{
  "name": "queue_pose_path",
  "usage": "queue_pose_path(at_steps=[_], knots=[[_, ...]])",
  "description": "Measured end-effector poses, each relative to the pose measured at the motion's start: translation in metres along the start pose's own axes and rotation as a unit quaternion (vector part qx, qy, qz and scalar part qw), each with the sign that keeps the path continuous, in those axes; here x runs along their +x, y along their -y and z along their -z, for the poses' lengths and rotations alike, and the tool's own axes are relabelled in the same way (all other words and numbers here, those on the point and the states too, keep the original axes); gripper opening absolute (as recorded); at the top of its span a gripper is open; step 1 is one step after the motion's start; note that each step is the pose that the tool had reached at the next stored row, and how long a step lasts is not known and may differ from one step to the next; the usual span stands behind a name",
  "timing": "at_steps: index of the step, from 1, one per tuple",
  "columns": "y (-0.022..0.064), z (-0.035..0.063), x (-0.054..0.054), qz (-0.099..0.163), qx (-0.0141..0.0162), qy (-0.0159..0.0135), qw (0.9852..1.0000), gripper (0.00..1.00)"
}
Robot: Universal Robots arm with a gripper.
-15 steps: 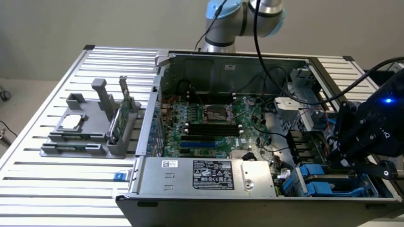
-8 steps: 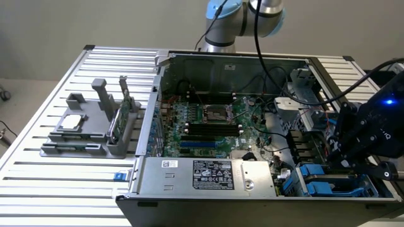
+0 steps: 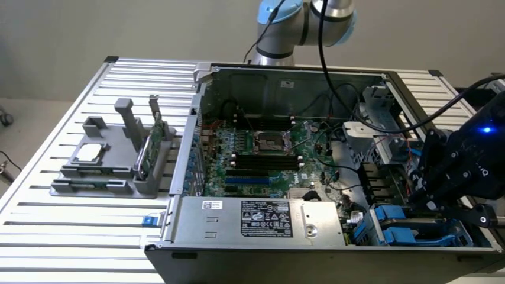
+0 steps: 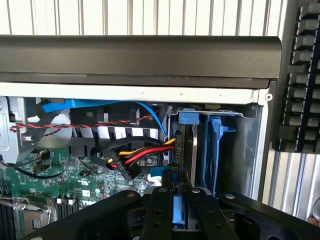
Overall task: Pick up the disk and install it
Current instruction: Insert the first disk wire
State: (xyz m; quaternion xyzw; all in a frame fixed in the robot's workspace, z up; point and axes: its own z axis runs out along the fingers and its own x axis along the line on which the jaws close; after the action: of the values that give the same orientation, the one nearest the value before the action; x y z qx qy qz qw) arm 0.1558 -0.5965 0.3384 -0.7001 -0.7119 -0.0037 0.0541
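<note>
In the wrist view my gripper [image 4: 178, 202] is shut on the disk [image 4: 183, 150]. The disk is seen edge-on, a thin grey slab with a blue carrier strip showing between my two black fingers [image 4: 159, 212]. It stands upright in the drive bay [image 4: 250, 145] at the corner of the open computer case, with its blue tab near the case's rim. A second blue carrier [image 4: 216, 150] sits in the neighbouring slot. In the exterior view the gripper [image 3: 432, 204] hangs over the bay at the case's near corner on that view's right, above blue carriers [image 3: 398, 228].
Red, yellow and black power cables [image 4: 132, 160] run close beside the bay. The motherboard [image 3: 264, 157] and power supply [image 3: 264, 219] fill the case. A grey fixture [image 3: 110, 165] on the slatted table holds a silver chip and a green card. A black keyboard [image 4: 300, 75] lies outside the case.
</note>
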Motion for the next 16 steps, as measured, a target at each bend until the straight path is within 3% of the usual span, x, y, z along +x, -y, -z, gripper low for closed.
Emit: queue_pose_path(at_steps=[11, 16], knots=[[-0.0003, -0.001, -0.0026, 0.0, -0.0001, -0.0035, 1.0, 0.16], [-0.0003, -0.0009, -0.0045, 0.0, -0.0005, -0.0066, 1.0, 0.16]])
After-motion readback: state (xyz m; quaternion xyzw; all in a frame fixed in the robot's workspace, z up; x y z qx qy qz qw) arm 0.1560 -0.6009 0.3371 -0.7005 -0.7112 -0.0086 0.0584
